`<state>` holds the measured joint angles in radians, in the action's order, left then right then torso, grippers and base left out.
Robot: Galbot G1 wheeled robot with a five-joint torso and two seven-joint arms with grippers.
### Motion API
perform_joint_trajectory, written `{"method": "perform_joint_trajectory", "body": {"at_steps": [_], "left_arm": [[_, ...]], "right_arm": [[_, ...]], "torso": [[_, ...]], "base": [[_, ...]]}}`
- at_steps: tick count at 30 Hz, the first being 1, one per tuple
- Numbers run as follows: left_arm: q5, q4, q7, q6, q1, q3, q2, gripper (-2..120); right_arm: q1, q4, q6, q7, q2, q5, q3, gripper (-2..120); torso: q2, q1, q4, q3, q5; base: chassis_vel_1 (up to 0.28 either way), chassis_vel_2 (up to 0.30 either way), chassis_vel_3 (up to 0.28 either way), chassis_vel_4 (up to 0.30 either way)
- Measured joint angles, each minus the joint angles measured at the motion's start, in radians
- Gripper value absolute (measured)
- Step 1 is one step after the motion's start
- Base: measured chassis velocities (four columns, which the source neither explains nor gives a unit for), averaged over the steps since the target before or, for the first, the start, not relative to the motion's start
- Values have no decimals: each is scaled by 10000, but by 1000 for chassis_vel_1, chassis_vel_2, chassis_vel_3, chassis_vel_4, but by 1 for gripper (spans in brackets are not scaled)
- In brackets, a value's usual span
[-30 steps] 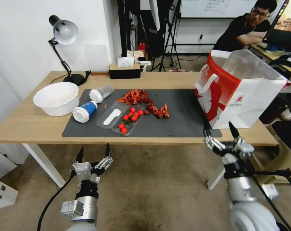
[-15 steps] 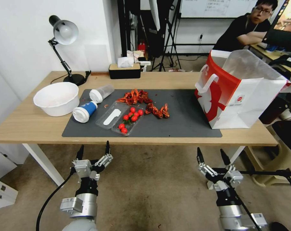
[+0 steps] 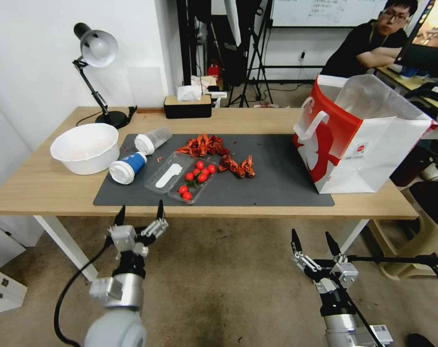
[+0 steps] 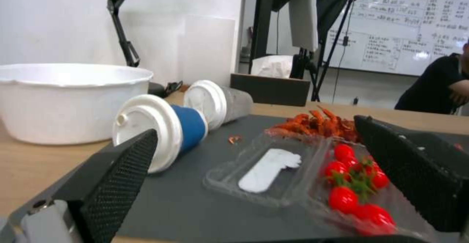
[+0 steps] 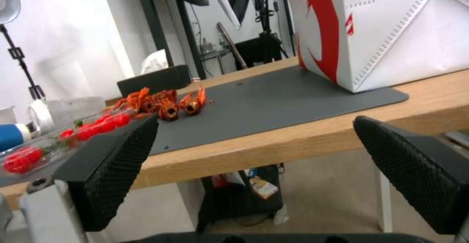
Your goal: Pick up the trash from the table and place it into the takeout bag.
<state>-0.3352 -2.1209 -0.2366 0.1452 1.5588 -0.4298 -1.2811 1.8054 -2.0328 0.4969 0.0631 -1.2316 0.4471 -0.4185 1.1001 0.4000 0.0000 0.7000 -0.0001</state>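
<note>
Both your grippers hang empty in front of the table [image 3: 45,185], fingers spread.

Your left gripper [image 3: 139,215] sits at the near edge, facing the blue-and-white lidded cup [image 3: 128,166] and clear tomato tray [image 3: 180,177] on the dark mat [image 3: 272,168]. Your right gripper [image 3: 312,243] hangs lower, below the edge. The takeout bag [image 3: 368,140] stands upright on the table's right end.
</note>
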Motion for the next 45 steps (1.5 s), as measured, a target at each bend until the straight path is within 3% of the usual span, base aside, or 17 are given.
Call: {"method": "perform_joint_trajectory", "body": {"at_steps": [9,12,13,15,19,21,30,45], "left_arm": [[-726,982,305,-209,-1385,-456,957,100],[-1314,1620,1248,-609,-2245,-858,1661,100],[-1314,1620,1248,-609,-2245,-858,1661,100],[-1809,2390,2304,-732,-3046,-1033,2251,100],[-2315,2978,3049,-910,-3497,-1116,2566,100],[-2428,3582,3890,-1286,-3851,-1237,2707,100],[-2339,4579,4330,-1438,-4357,-1212,2840,100],[-2306,5132,4585,-1516,-4463,-1270,2940,100]], "right_arm": [[-246,181,-148,23,143,-77,250,100],[-346,286,-186,30,197,-79,289,100],[-346,286,-186,30,197,-79,289,100],[-382,359,-192,37,204,-79,287,100],[-436,455,-194,42,205,-79,279,100],[-525,547,-209,52,205,-79,276,100],[-609,659,-251,66,207,-85,266,100],[-630,715,-280,83,137,-214,301,100]], "torso": [[-1,2,-1,1,-3],[-3,2,1,0,0],[-3,2,1,0,0],[-2,3,-1,1,-1],[-2,3,0,1,-3],[-3,3,0,1,0],[-2,2,0,1,0],[0,0,0,0,1]], "base": [[0,0,0,0],[0,0,0,0],[0,0,0,0],[0,0,0,0],[0,0,0,0],[0,0,0,0],[0,0,0,0],[0,0,0,0]]}}
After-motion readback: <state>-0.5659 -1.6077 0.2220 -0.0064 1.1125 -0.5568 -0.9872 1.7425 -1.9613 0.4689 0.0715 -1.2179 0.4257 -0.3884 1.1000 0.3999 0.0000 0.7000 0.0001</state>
